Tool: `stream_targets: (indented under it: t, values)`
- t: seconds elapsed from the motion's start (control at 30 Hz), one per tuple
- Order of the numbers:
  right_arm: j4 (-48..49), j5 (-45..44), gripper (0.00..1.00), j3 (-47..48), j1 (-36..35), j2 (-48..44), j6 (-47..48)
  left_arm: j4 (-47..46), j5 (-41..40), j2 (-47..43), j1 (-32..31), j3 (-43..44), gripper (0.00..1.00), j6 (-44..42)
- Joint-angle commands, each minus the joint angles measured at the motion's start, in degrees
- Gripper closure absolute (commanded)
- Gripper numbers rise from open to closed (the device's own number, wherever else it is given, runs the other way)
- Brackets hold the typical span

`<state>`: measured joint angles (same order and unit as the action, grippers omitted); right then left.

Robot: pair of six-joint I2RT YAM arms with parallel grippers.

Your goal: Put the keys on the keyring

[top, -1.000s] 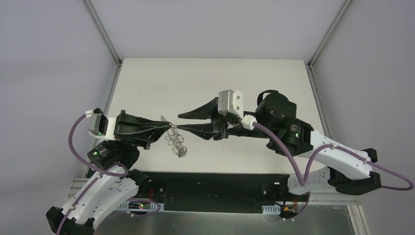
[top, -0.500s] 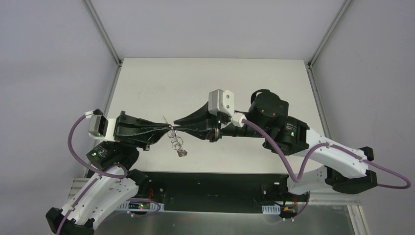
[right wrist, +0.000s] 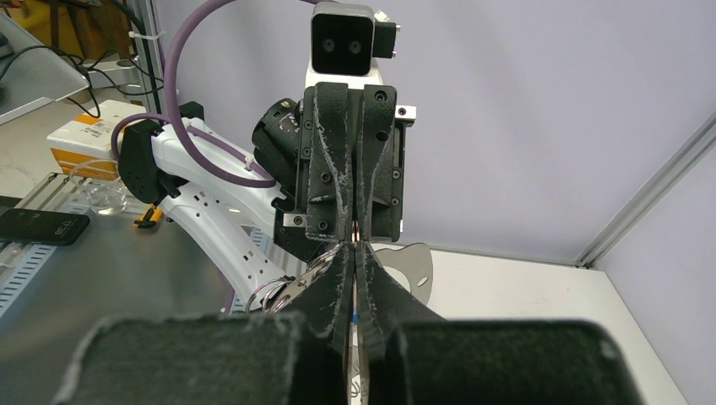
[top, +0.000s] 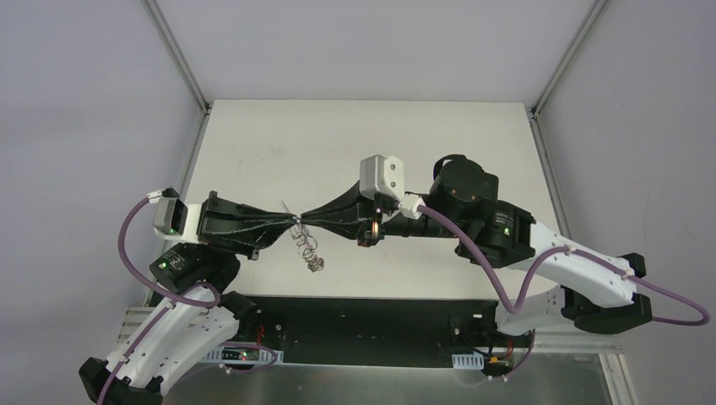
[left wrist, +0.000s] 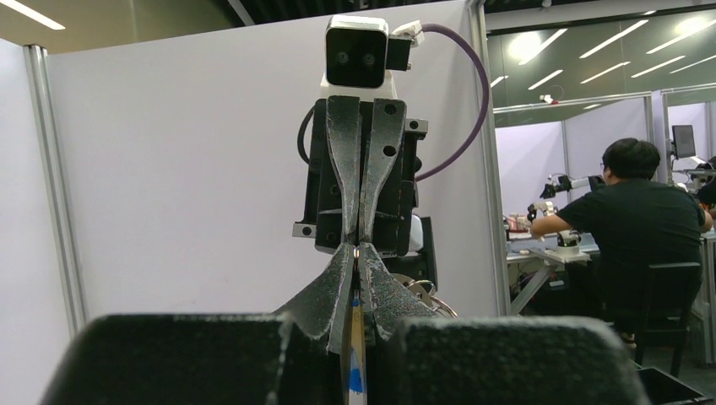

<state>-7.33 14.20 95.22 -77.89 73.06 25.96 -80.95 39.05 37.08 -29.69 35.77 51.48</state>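
My left gripper (top: 287, 224) and right gripper (top: 309, 221) meet, both pinched shut; left nips the key (left wrist: 355, 381); keyring (top: 309, 247) dangles beneath, apparently unthreaded.

Key (left wrist: 355, 381) mostly hidden inside left gripper (left wrist: 356, 251); keyring (top: 309, 245) loops too small.

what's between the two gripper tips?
No gap: left gripper and right gripper meet tip to tip in the top view, keyring dangling there. Right wrist view shows the silver key at the fingertips.
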Motion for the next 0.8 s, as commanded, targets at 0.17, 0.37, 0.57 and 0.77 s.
stream_targets:
  t: [0.17,0.37,0.57,0.77]
  values:
    - [1.1,-1.1,1.0,-1.8,-0.1,-3.4,-0.7,-3.9,0.7,-0.5,-0.6,2.7,1.0,0.7]
    - [1.3,-1.6,1.0,-3.3,-0.1,-4.4,-1.0,-3.9,1.1,0.0,-0.6,3.1,1.0,1.2]
    - [0.9,-1.3,1.0,-3.6,-0.2,-4.0,-1.0,-3.9,1.0,0.1,-0.6,3.3,1.0,1.3]
    - [2.2,0.0,1.0,-5.0,-0.2,-3.7,-0.9,-4.0,1.0,0.2,-0.6,3.6,1.0,1.5]
